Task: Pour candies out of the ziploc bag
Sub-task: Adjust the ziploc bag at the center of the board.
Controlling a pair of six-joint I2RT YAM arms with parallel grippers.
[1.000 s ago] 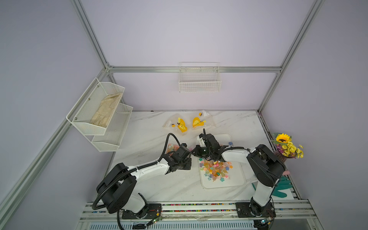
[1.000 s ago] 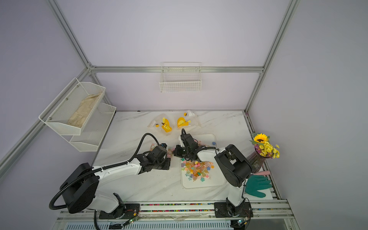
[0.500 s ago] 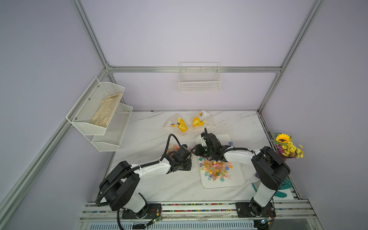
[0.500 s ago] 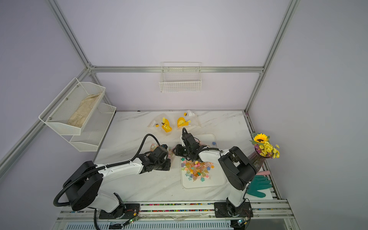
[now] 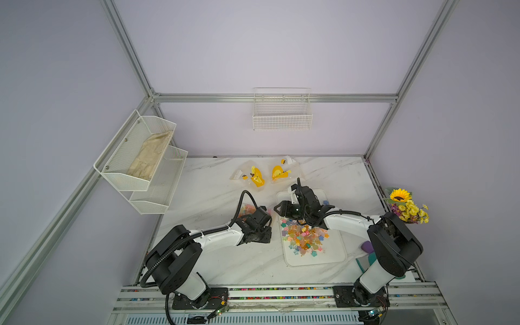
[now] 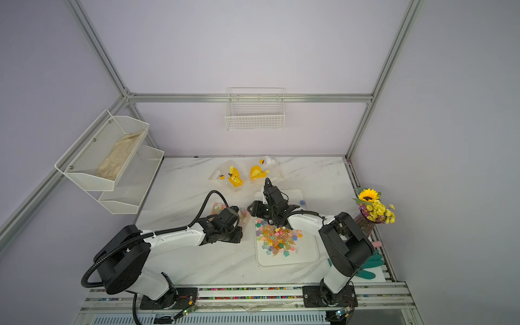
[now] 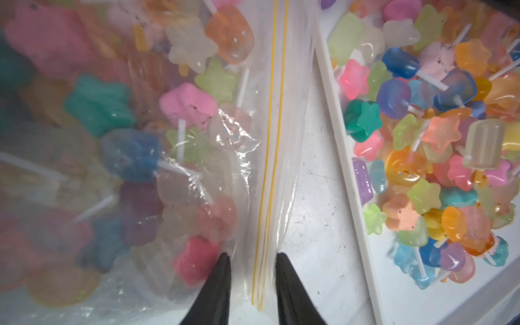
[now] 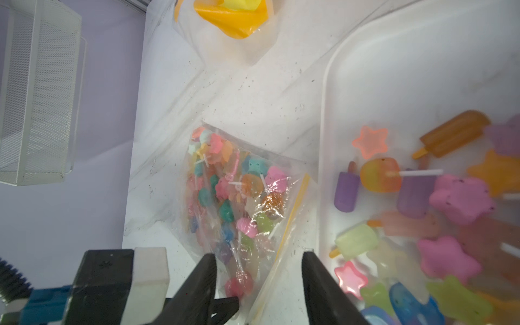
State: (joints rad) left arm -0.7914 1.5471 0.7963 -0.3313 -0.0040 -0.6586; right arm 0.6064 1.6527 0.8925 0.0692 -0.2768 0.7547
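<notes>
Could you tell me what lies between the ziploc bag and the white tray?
Only bare marble table separates ziploc bag and tray, seen in the left wrist view.

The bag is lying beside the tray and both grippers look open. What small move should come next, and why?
Probably close the left gripper on the zip strip, which lies between its parted jaws. The ziploc bag lies on the table beside the tray with many candies inside, and the right gripper is open too, so nothing holds it for tipping.
</notes>
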